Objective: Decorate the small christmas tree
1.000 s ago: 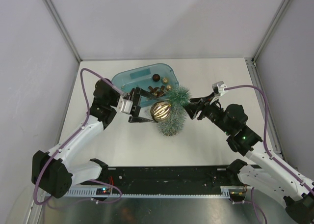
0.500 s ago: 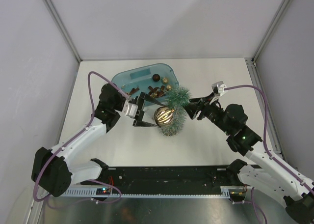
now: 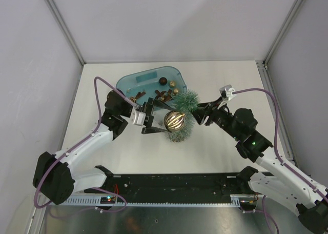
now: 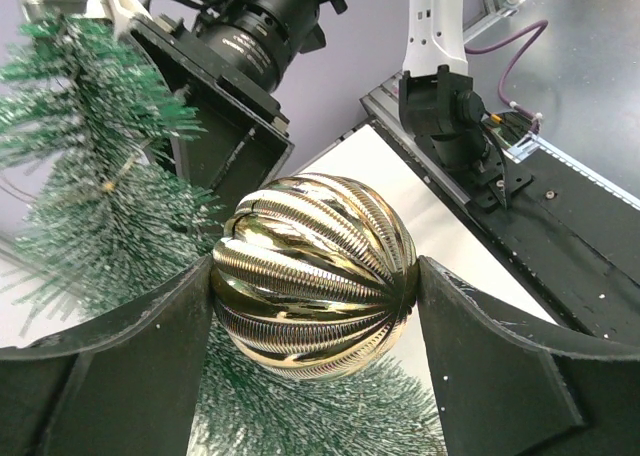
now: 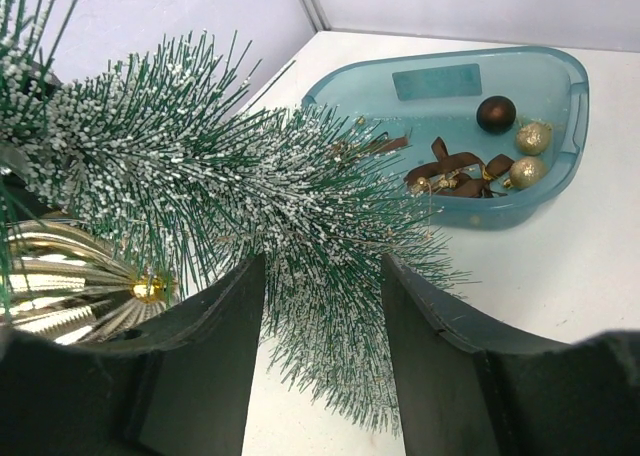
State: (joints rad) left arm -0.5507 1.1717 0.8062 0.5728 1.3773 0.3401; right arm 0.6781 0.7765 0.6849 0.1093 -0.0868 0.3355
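Top view first: the small christmas tree (image 3: 183,127) sits mid-table (image 3: 230,152), just in front of the blue tub (image 3: 146,80), and it looks tilted with its tip toward the right arm. The left gripper (image 3: 165,121) has a ribbed gold ball (image 3: 175,120) pinched between its jaws and pressed right up against the tree's needles. The right gripper (image 3: 201,113) is at the tree's upper part from the other side.

Left wrist cam: the gold ball (image 4: 313,276) fills the gap, both fingers (image 4: 120,361) flat against its sides, so the jaws are spread pretty wide but clamped on it. The tree (image 4: 90,206) is right behind it, frosted needles touching the ball.

Right wrist cam: the tree (image 5: 250,196) runs across the frame and its bristles go down between the two fingers (image 5: 205,361), which stand about halfway apart and hug the needles. The ball (image 5: 60,286) peeks in at the left. The tub (image 5: 575,126) is behind, holding a dark brown ball (image 5: 496,113), glittery gold balls (image 5: 533,137) and brown ribbon bows (image 5: 455,171).
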